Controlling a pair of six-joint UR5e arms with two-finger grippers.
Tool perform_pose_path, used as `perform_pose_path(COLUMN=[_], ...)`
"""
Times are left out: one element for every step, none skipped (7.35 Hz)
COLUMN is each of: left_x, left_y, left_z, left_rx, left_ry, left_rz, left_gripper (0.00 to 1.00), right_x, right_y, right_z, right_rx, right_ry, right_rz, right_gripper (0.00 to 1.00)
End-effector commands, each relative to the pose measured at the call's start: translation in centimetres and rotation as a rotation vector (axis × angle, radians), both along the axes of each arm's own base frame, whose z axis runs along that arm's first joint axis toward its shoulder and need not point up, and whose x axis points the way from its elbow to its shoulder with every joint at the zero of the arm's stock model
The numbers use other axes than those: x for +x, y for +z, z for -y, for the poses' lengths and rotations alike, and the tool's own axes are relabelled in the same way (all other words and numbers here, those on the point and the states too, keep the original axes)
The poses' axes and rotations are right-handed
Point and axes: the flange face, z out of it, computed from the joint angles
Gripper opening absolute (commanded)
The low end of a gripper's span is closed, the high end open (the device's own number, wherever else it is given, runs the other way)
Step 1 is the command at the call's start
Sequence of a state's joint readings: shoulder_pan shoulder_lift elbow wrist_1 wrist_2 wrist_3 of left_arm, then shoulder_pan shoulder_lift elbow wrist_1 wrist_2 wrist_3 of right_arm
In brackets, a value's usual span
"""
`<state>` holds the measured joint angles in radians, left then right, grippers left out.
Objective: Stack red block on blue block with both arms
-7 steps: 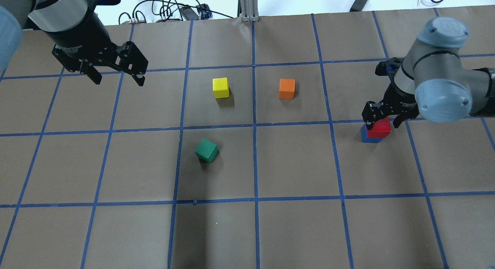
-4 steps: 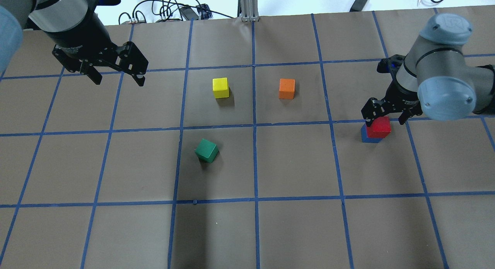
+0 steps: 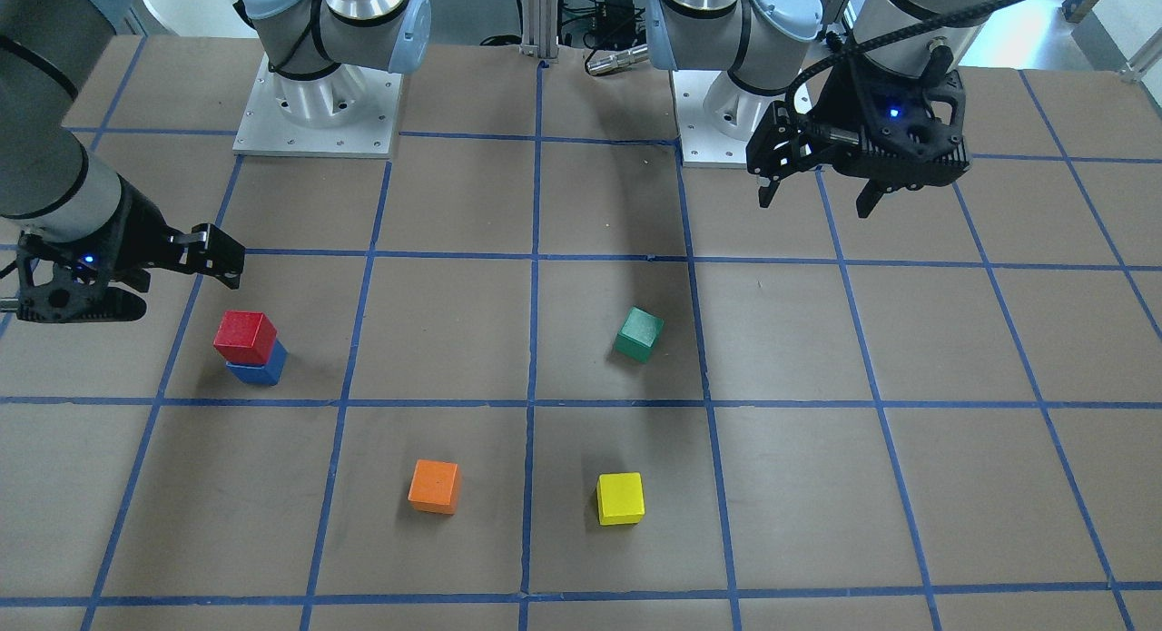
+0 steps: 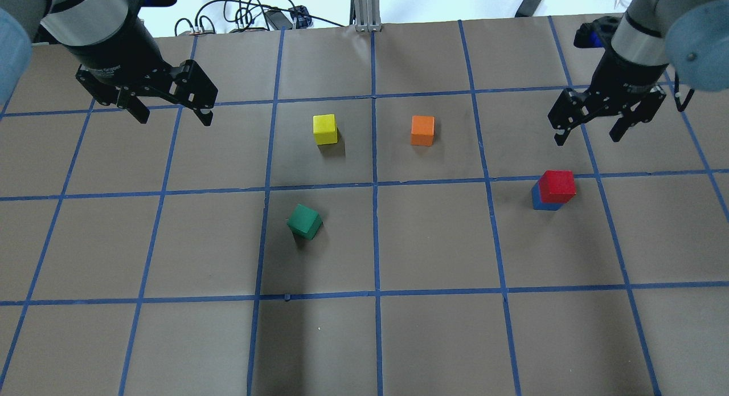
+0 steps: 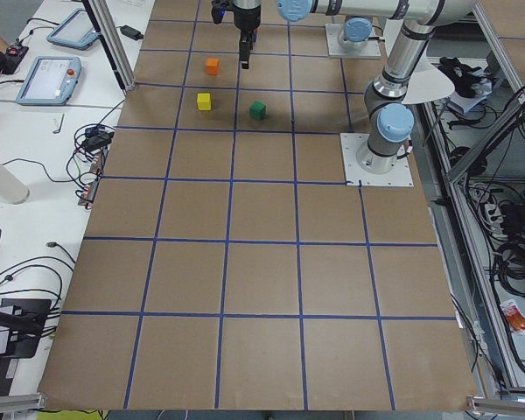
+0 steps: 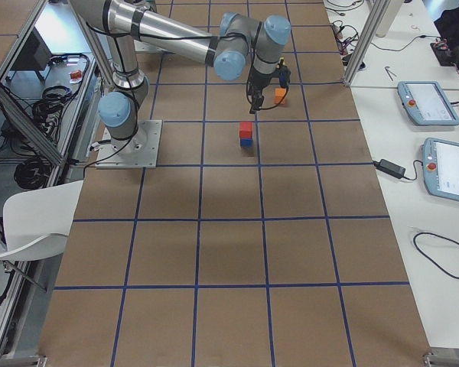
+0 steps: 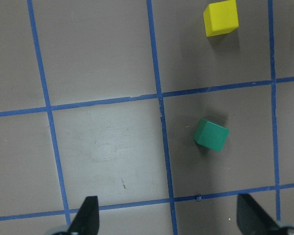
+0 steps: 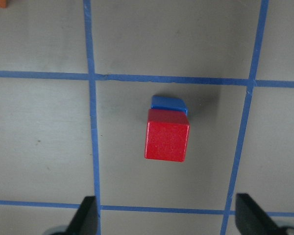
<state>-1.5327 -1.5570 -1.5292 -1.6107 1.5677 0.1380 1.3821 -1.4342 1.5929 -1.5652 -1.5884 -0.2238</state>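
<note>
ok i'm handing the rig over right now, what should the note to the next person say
Left hand: open, empty, hovering far from the stack.
Right hand: open, empty, hovering clear of the stack.
Red block sits on the blue block, on the robot's right side, touched by neither hand.
Done: the stack. Left: probably only parking the hands.

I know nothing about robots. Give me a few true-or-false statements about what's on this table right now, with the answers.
The red block sits on the blue block. True.
The right gripper grips the red block. False: it is open and apart from the block.
The green block sits skewed to the grid lines. True.
The left gripper holds a block. False: it is open and empty.
</note>
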Motion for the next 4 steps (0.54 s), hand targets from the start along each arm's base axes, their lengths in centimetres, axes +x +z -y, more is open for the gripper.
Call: perform_pose_path(left_x=[-0.1,0.0,0.0,0.0], left_y=[0.1,0.1,0.1,0.1], left_z=[0.0,0.1,0.0,0.1], left_rx=[-0.001,-0.001,-0.001,-0.001], left_ry=[-0.001,0.0,0.0,0.0], left_rz=[0.0,0.0,0.0,0.0], left_gripper=[1.0,1.0,1.0,1.0], right_x=[6.8,9.1,10.8,11.8], right_y=[5.0,5.7,6.0,5.9], right_z=[-0.2,-1.0,-1.8,-2.2], right_rx=[-0.024,-0.038,-0.046,-0.043], right_ry=[-0.025,-0.006,-0.042,-0.029], right_rz=[-0.04,-0.04,-0.043,-0.051], right_gripper=[1.0,1.0,1.0,1.0])
